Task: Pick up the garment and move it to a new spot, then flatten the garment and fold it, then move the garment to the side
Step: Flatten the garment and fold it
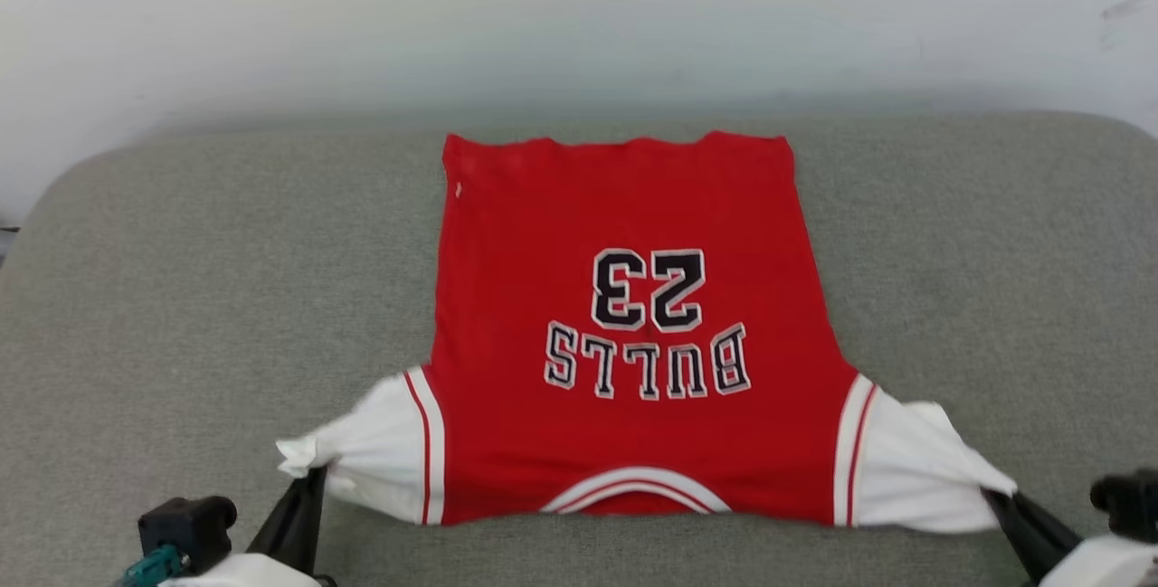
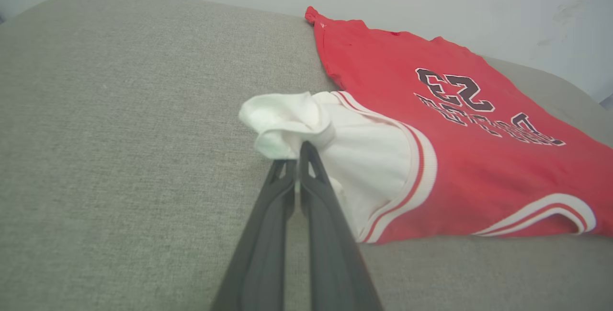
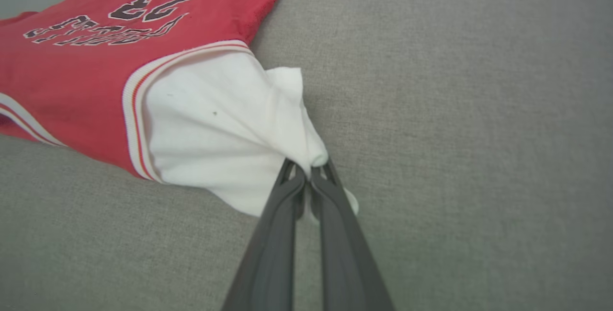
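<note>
Head view, nearest edge: the left gripper (image 1: 312, 480) enters at 7 o'clock and the right gripper (image 1: 997, 498) at 5 o'clock, each with its dark fingers angled inward toward the garment (image 1: 543, 234). The left wrist view shows the left gripper (image 2: 299, 152) with its jaws pressed fully together, pinching a bunched fold at the tip of the white sleeve (image 2: 287, 119). The right wrist view shows the right gripper (image 3: 309, 169) in the same condition, jaws closed tight on the gathered end of the other white sleeve (image 3: 225, 124). Both sleeves are drawn outward into points, toward 8 o'clock and 4 o'clock. The garment lies front-up at the centre of the grey upholstered surface (image 1: 181, 298), red body flat and largely smooth. Its white-striped collar (image 1: 633, 489) sits at 6 o'clock, nearest the robot. Beyond it the black, white-outlined "BULLS" lettering (image 1: 647, 363) and the "23" (image 1: 648, 290) read upside down. The hem (image 1: 624, 142) lies at 12 o'clock, slightly wavy, close to the far edge of the surface. A pale wall (image 1: 579, 17) stands behind.
</note>
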Available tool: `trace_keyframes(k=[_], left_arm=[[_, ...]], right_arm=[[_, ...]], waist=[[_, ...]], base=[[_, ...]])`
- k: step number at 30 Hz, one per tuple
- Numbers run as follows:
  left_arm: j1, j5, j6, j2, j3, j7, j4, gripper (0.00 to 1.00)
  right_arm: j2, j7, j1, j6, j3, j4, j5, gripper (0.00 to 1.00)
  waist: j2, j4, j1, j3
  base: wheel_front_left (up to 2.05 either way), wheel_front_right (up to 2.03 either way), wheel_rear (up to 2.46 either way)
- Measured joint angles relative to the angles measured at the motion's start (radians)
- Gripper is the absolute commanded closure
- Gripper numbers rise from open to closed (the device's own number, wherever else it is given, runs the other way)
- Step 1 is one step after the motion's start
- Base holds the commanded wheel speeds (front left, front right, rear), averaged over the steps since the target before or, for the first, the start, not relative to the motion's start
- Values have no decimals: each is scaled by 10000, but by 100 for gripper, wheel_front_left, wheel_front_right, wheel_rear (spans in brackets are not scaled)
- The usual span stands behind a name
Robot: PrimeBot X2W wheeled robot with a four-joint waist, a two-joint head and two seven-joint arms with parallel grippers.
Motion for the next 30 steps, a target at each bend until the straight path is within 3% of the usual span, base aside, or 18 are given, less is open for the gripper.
trace_keyframes(k=[12, 19, 20, 21, 22, 23, 30], left_arm=[[1573, -357, 151, -190, -393, 155, 184, 100], [1541, -268, 127, -286, -591, 127, 253, 100], [1463, -257, 88, -316, -616, 127, 247, 100], [1366, -240, 75, -336, -658, 125, 244, 100], [1269, -180, 52, -364, -698, 123, 236, 100], [1168, -155, 48, -414, -740, 104, 224, 100], [638, 127, 54, -535, -844, -58, -25, 100]], right_arm=[[255, 1237, 2948, 0, -1271, -859, -176, 100], [487, 1576, 3310, 0, -1852, -1519, -437, 100], [506, 1524, 3266, 0, -1973, -1607, -663, 63], [566, 1452, 3186, -2, -2107, -1674, -828, 54], [650, 1440, 3071, -2, -2209, -1756, -872, 16], [732, 1430, 2959, -2, -2280, -1845, -957, 0], [867, 1225, 1894, -4, -3275, -2930, -1325, 0]], waist=[[0, 479, 1, -664], [-1, 600, 2, -618], [-1, 599, 2, -594], [-1, 596, 3, -571], [-1, 597, 3, -550], [-1, 601, 3, -528], [-1, 703, 3, -221]], base=[[0, 0, 0], [0, 0, 0], [0, 0, 0], [0, 0, 0], [0, 0, 0], [0, 0, 0], [0, 0, 0]])
